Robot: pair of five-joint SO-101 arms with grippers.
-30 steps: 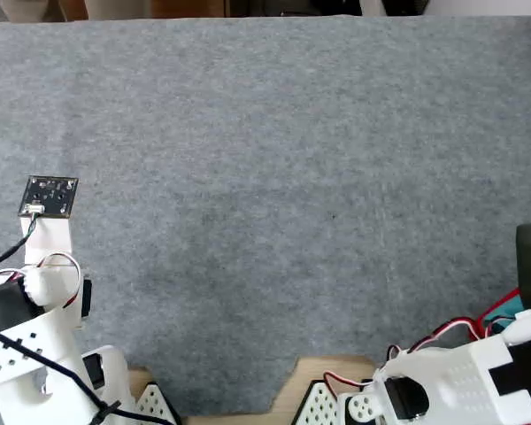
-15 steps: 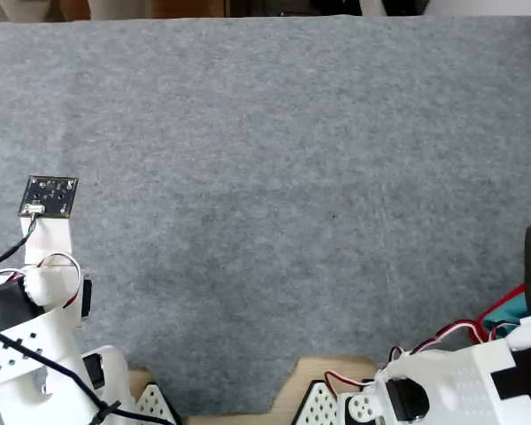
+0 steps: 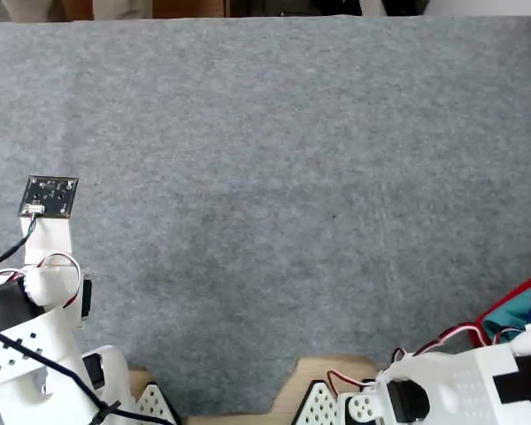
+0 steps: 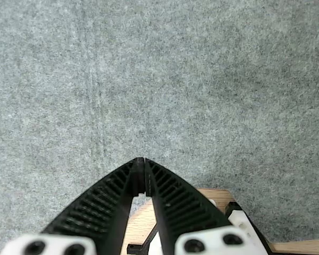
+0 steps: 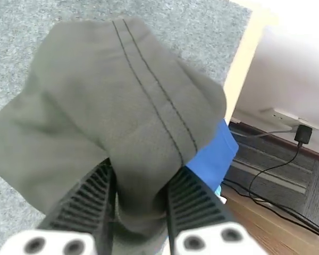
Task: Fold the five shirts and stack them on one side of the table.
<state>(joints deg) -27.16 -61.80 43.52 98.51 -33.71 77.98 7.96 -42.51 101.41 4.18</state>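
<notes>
Right claw (image 5: 141, 171) pinches bunched shirt (image 5: 122, 95), axis unclear.

Surface (image 3: 265, 159): mottled mid-grey felt, plain; pale wood at near edge.
Shirt (image 5: 122, 101): dull olive-grey, two thin dark stitch lines side by side.
Blue cloth (image 5: 217, 154) under shirt: bright, plain.
Teal bundle (image 3: 511, 313) at surface edge: teal, red rim.
Left tool (image 4: 140, 163): black ribbed fingers, white base.
Right tool (image 5: 141, 175): black ribs, white base.
Arms (image 3: 35, 345): white shells, black motors.
Wires (image 3: 451, 333): red, white, black.
</notes>
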